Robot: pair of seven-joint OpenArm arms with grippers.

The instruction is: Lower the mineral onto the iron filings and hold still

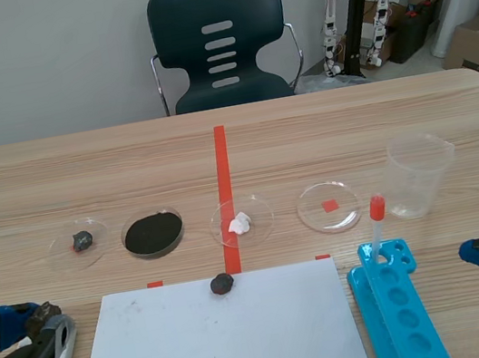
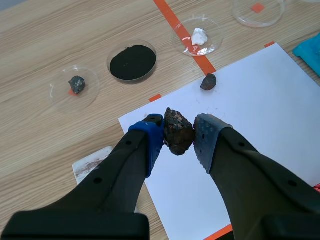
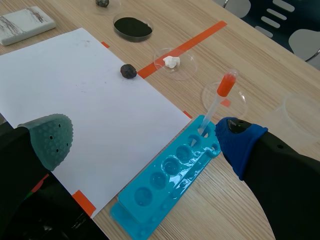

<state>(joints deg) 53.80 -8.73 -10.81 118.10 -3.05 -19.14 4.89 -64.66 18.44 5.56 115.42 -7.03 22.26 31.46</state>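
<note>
Mineral point(image 2: 178, 132) clamped in left fingers point(image 2: 150, 140); filings point(image 2: 133, 62) at its 11 o'clock, well apart.
The scene view cuts those fingers off, and the mineral there is hard to make out. Right fingers point(image 3: 240, 142) stand wide, touching nothing.

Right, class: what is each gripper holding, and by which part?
The left gripper holds the dark mineral lump, pinched at its two opposite sides between the pads. The right gripper is open, holding nothing.
</note>
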